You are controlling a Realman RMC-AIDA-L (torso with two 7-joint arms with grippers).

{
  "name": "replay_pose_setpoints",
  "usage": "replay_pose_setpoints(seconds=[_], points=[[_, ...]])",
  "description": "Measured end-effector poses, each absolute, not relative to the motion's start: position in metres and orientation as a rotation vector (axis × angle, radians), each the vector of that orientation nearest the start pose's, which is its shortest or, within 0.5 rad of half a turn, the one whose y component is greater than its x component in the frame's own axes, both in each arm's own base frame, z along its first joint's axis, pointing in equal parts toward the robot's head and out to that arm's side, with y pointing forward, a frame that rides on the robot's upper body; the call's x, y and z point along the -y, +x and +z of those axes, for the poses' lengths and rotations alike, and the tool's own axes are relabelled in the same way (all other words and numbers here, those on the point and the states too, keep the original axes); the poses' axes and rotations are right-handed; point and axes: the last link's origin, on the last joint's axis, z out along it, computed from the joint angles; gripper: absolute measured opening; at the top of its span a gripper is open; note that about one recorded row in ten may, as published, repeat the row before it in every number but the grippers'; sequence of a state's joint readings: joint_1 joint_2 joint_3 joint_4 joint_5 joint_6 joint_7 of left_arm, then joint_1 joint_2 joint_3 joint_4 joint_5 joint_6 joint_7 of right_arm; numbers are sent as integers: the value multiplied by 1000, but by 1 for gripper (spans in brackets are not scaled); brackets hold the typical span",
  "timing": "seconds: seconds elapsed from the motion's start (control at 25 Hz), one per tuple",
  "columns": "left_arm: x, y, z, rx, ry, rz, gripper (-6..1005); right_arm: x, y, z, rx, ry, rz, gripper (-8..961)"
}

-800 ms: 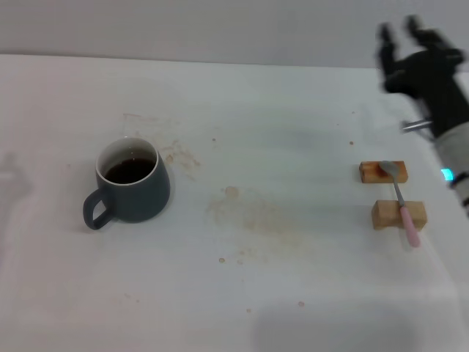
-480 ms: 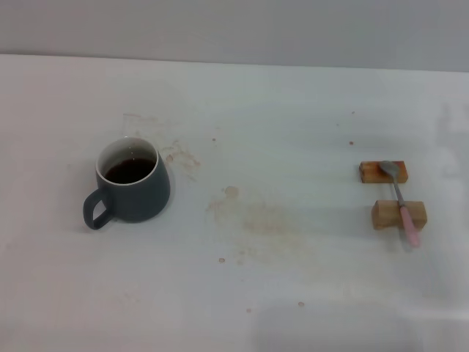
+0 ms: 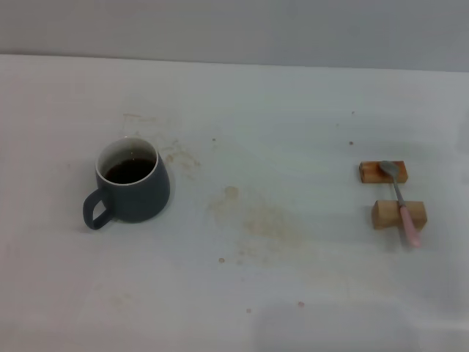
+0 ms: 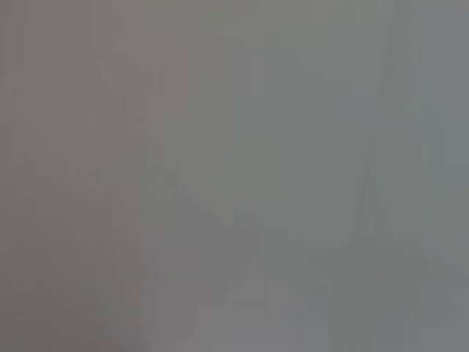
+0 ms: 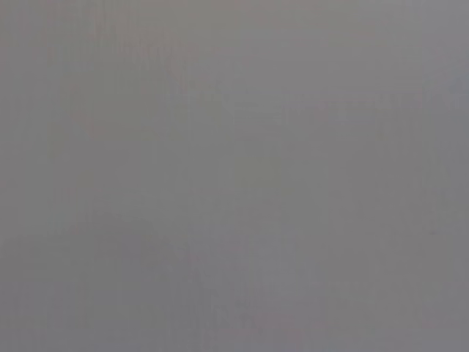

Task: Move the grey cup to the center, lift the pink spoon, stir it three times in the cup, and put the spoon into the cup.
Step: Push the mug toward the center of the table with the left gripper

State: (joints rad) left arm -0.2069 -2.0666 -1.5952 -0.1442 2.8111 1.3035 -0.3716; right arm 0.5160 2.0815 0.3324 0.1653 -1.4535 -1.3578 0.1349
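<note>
The grey cup (image 3: 131, 189) stands upright on the left part of the white table (image 3: 293, 132), its handle toward the front left, dark liquid inside. The pink spoon (image 3: 401, 204) lies at the right, resting across two small wooden blocks, silver bowl on the far block (image 3: 382, 171) and pink handle over the near block (image 3: 398, 214). Neither gripper shows in the head view. Both wrist views hold only a flat grey blur with no fingers or objects.
Faint brown stains (image 3: 253, 216) mark the middle of the table between cup and spoon. The table's far edge meets a grey wall (image 3: 234, 29).
The right gripper, seen raised at the far right behind the spoon in the earliest frame, has left the head view. Cup and spoon have not moved.
</note>
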Motion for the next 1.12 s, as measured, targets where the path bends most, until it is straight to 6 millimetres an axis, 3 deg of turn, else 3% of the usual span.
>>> replay_pose_setpoints(seconds=[0.2,0.48,0.8,1.12], points=[[-256,-410,44,749,-1236,-699,319,-339,312,10,-564,-1304,872,329],[-259,-413,28,775,-1325,-604,232,-336,312,4,-567,-1337,869,328],[-279,-391,5,734,-1485,-598,133,-334,313,-3,-580,-1377,851,328],[-293,-368,-15,688,-1625,-626,133,-337,310,-5,-579,-1397,851,330]])
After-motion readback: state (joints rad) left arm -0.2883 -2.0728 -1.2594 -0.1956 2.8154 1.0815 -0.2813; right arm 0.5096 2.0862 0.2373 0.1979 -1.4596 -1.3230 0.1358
